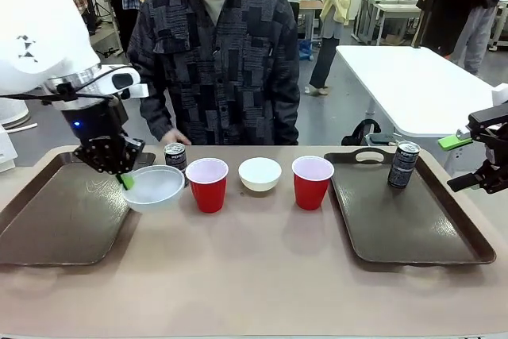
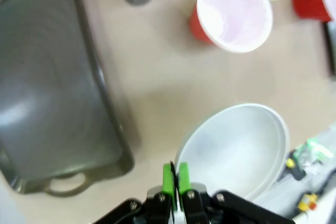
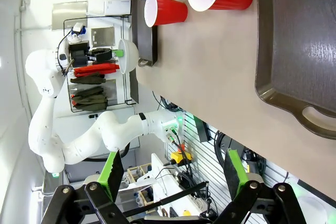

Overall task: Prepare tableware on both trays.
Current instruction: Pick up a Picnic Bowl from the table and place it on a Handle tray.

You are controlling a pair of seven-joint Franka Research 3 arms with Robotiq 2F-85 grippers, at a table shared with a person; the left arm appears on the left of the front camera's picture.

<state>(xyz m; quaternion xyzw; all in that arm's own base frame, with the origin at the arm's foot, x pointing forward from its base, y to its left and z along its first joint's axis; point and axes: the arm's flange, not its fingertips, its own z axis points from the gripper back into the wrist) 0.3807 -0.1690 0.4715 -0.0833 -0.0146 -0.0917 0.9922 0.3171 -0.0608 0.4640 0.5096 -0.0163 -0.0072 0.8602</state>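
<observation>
By left tray (image 1: 55,220), shallow round white bowl (image 1: 155,188)

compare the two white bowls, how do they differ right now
The nearer bowl is pinched at its rim by the left gripper, beside the left tray; the farther bowl stands free on the table between the red cups. The nearer bowl looks larger in the front view than the farther bowl. Both are shallow, round, white and empty.
</observation>
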